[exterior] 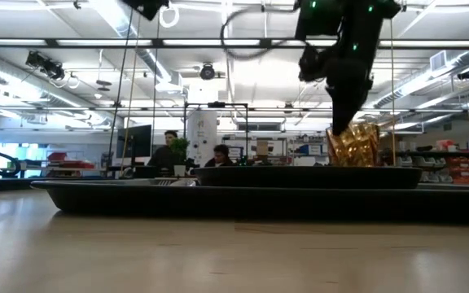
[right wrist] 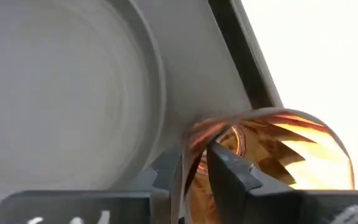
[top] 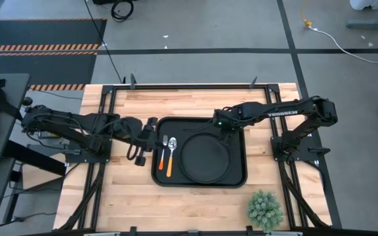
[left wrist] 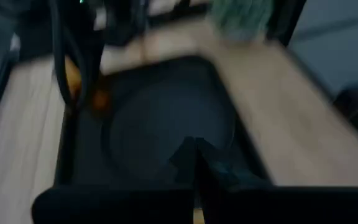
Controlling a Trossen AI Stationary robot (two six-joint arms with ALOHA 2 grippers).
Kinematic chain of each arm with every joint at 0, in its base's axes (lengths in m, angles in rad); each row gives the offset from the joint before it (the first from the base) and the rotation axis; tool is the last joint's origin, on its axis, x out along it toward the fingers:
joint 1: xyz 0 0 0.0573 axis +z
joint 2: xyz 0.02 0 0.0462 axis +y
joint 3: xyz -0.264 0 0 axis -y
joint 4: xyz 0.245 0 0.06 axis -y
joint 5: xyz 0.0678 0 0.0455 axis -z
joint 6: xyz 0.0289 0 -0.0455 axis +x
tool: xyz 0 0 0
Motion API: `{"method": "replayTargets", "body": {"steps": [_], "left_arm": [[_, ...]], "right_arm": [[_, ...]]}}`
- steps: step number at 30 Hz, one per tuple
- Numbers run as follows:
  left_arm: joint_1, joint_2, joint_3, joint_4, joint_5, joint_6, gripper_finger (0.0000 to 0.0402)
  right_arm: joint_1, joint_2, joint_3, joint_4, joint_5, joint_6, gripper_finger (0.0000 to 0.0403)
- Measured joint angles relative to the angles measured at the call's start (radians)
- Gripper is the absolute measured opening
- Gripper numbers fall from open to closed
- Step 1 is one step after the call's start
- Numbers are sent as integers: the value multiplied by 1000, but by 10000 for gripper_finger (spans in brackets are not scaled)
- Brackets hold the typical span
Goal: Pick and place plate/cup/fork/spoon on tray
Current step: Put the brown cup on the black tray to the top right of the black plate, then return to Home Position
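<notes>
Four things already lie on the tray (top: pixel 238 128): plate (top: pixel 204 158), fork (top: pixel 165 149), spoon (top: pixel 171 157), cup. My right jaws (right wrist: pixel 194 165) have let go of the cup's (right wrist: pixel 272 155) wall, probably in the tray's far corner. Next I must draw them away. My left jaws (top: pixel 148 141), seemingly pressed together, wait at the tray's left edge.

Right pincer (top: pixel 229 128) hides cup (exterior: pixel 352 146) (overhead).

One tray (top: pixel 201 182); one plate (top: pixel 204 159); one cup (exterior: pixel 353 145); one fork (top: pixel 164 150); one spoon (top: pixel 171 156); one plant (top: pixel 265 209); two arms.
</notes>
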Motion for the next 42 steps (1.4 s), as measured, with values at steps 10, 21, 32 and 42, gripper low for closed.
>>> {"method": "replayTargets", "body": {"steps": [10, 21, 32, 42], "left_arm": [[152, -10, -380, 633, 134, -70, 11], [193, -14, -498, 961, 132, -179, 11], [193, -14, -493, 922, 131, -67, 11], [185, -59, -474, 944, 137, 41, 11]], "right_arm": [[137, -186, 4, -14, 229, 31, 63], [280, -317, 4, 266, 302, 59, 43], [388, -247, -18, 505, 280, -12, 40], [401, -162, -21, 673, 317, -139, 39]]}}
